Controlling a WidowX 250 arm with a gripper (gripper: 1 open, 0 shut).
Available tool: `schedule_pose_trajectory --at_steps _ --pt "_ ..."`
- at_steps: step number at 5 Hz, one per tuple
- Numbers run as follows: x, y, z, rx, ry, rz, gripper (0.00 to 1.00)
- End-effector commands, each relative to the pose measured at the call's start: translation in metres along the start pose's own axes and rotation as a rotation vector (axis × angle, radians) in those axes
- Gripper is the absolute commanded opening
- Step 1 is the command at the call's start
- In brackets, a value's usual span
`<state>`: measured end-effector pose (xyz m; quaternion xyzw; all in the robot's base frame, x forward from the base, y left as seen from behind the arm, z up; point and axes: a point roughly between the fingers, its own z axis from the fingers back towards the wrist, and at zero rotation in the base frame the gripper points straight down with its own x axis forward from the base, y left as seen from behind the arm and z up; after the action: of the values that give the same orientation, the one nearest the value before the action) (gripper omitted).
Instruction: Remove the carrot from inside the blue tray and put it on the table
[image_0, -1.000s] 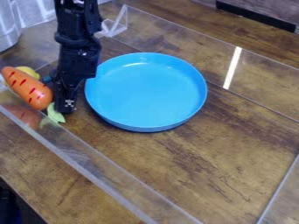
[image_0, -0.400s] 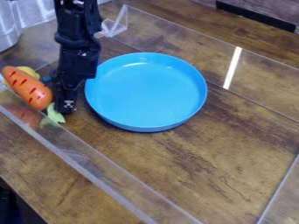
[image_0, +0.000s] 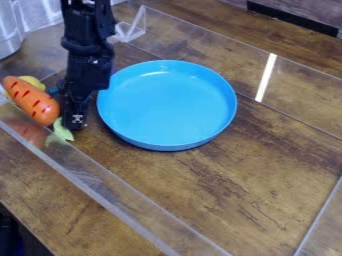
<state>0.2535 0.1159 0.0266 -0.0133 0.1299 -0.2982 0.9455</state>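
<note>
Carrot (image_0: 30, 98): lies on the table near its left edge, outside the tray, leafy green end toward the gripper.
Handling, judged: light, stiff moulded toy; ridged skin should grip well; the thick orange middle is the best place to pinch, the leaf end looks thin and soft.
Gripper (image_0: 76, 122): pointing steeply down, jaws closed, tip at the leafy end; whether it pinches the leaf or only touches it cannot be told.
Blue tray (image_0: 214, 125): nothing inside, just right of the gripper, well apart from the carrot.
Table (image_0: 241, 200): dark planks under a glossy clear sheet.
Task standing, judged: carrot out and down; letting go remains, if held.
</note>
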Motion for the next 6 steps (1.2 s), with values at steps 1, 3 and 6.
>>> schedule_pose_trajectory --at_steps 1,3,6 --pt "-0.0096 0.0062 0.0124 0.029 -0.031 0.034 0.0" --pt "-0.0082 0.0057 0.0132 0.032 -0.035 0.019 0.0" --pt "-0.0063 0.0044 0.0143 0.035 -0.042 -0.002 0.0"
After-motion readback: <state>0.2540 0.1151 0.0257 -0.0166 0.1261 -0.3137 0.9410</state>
